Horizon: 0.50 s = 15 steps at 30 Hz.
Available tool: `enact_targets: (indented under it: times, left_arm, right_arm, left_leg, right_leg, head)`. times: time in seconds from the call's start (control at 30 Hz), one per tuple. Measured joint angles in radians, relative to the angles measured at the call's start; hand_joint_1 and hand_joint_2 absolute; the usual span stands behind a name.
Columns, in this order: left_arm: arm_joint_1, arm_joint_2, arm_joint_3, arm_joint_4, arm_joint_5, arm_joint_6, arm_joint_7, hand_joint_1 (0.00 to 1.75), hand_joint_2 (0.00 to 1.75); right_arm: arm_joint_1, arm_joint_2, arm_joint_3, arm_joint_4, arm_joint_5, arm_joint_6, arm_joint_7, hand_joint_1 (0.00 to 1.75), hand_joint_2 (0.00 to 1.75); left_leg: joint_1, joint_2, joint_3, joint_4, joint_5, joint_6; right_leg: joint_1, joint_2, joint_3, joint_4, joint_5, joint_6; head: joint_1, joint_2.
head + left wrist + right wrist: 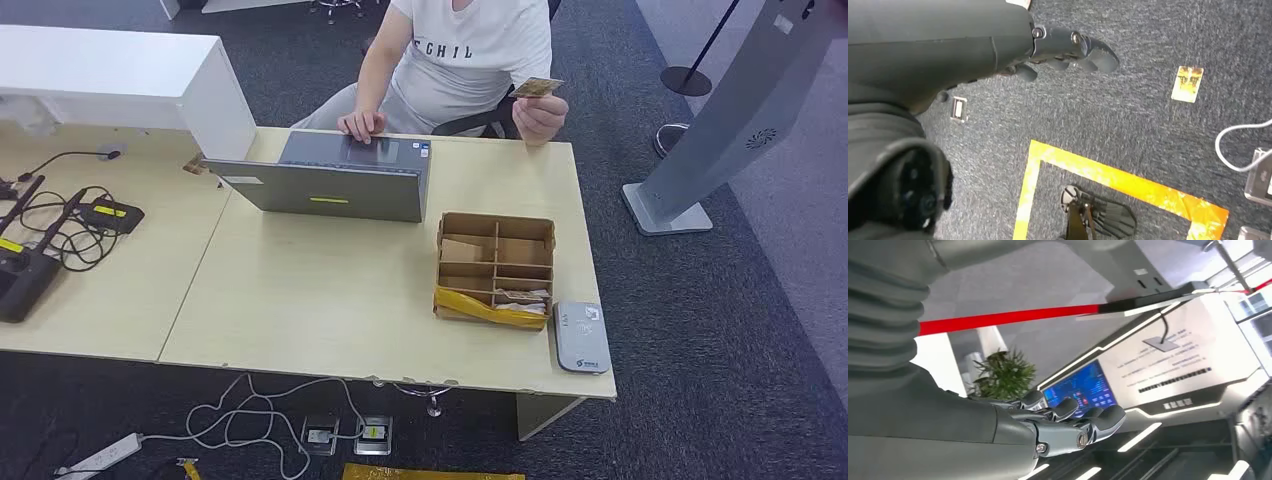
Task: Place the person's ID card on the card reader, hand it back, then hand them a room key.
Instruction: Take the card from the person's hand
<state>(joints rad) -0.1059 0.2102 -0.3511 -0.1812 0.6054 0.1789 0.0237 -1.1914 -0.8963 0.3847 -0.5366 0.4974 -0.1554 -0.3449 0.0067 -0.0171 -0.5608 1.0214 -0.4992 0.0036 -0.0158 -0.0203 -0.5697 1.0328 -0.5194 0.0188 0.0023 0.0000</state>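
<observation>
A person sits behind the table point(330, 300) and holds up a tan ID card point(540, 87) in one hand, above the far right corner. Their other hand rests on the laptop point(335, 178). The grey card reader point(582, 337) lies flat at the table's front right corner. Beside it stands a cardboard divider box point(495, 268) with pale cards point(522, 300) in its near right compartments. My left hand point(1068, 47) hangs over the carpet, holding nothing, fingers loosely extended. My right hand point(1068, 422) is raised toward a lit wall display, fingers stretched out, nothing in it.
Black devices and tangled cables point(60, 230) lie on the left table. A white raised counter point(110, 70) stands at the back left, a grey kiosk point(730, 120) to the right of the table. On the floor are orange tape point(1128, 182), a small card point(1187, 84) and a power strip point(100, 458).
</observation>
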Motion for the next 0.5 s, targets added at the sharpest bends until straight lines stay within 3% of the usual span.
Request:
enact_targets:
  times: [0.17, 0.37, 0.5]
  left_arm:
    - [0.000, 0.000, -0.006, 0.000, 0.007, 0.000, 0.000, 0.00, 0.00]
    - [-0.007, 0.005, -0.009, 0.000, 0.018, -0.007, 0.000, 0.00, 0.00]
    - [-0.006, 0.006, -0.013, 0.000, 0.019, -0.011, 0.000, 0.00, 0.00]
  right_arm:
    - [-0.015, 0.024, 0.036, -0.020, 0.035, 0.014, -0.011, 0.00, 1.75]
    - [-0.063, 0.123, 0.148, -0.063, 0.186, 0.033, 0.022, 0.00, 1.75]
    - [-0.065, 0.161, 0.198, -0.079, 0.220, 0.030, 0.031, 0.00, 1.75]
  left_leg:
    - [0.000, 0.000, -0.002, 0.000, 0.000, 0.000]
    - [0.001, 0.003, 0.000, 0.000, 0.001, -0.001]
    - [0.001, -0.003, -0.002, 0.000, 0.003, -0.001]
  right_leg:
    - [0.000, 0.001, 0.000, 0.000, 0.000, 0.000]
    - [0.001, 0.004, -0.001, 0.001, 0.001, 0.000]
    - [0.001, -0.002, -0.001, 0.001, 0.000, 0.000]
  head:
    - [0.000, 0.000]
    - [0.000, 0.000]
    - [0.000, 0.000]
